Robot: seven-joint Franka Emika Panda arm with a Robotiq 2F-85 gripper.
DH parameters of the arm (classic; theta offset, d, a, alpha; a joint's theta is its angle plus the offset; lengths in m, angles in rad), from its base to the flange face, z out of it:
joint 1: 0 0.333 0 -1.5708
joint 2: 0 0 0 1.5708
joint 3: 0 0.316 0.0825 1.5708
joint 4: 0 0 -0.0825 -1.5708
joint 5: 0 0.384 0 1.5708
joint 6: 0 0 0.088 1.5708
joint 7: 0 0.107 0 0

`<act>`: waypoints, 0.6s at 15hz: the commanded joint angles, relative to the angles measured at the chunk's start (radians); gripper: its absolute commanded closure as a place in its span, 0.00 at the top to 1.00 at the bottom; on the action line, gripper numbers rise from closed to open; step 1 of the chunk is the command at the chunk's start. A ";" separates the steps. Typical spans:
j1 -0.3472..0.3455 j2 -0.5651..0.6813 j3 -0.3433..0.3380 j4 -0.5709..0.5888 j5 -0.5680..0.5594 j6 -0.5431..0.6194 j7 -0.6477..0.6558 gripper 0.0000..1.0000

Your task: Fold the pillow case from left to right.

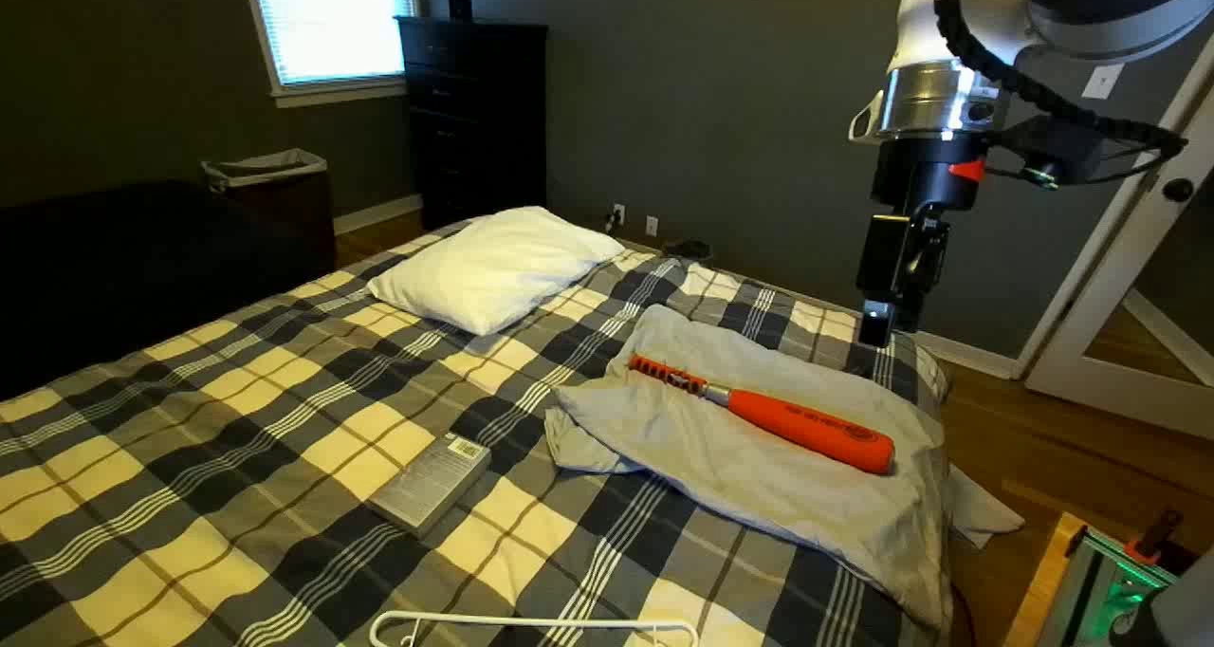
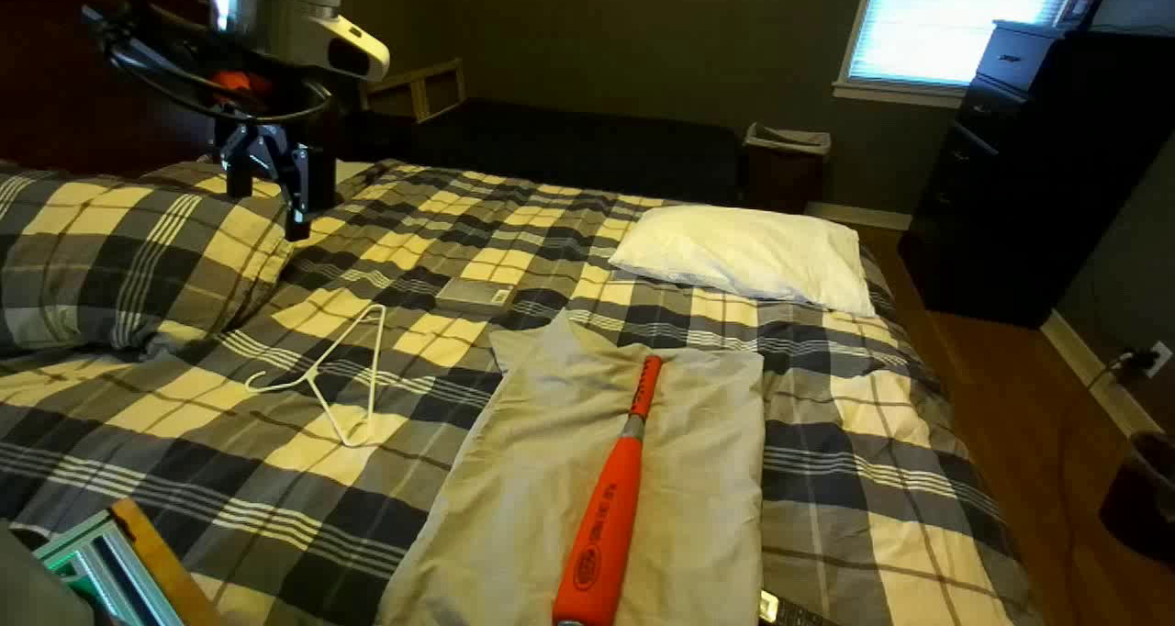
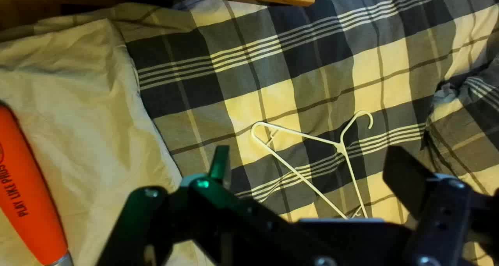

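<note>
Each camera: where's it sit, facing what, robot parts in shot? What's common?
Wrist view: by the open gripper, facing down at the hanger and part of the pillow case; gripper shows along bottom.
In an exterior view: raised, near hanger, facing right of dresser; arm and gripper upper right.
In an exterior view: raised, near bat, facing left of window; arm and gripper upper left.
Both exterior views share the white pillow, bat and pillow case.

beige pillow case (image 2: 542, 461), wrinkled, on bedspread (image 2: 854, 442)
</note>
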 commanded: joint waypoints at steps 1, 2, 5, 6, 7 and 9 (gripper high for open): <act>-0.023 0.000 0.018 0.002 0.009 -0.005 -0.010 1.00; -0.023 0.000 0.018 0.002 0.009 -0.005 -0.010 1.00; -0.023 0.000 0.018 0.002 0.009 -0.005 -0.010 1.00; -0.023 0.000 0.018 0.002 0.009 -0.005 -0.010 1.00; -0.023 0.000 0.018 0.002 0.009 -0.005 -0.010 1.00; -0.034 0.048 0.044 0.004 -0.029 0.033 0.003 1.00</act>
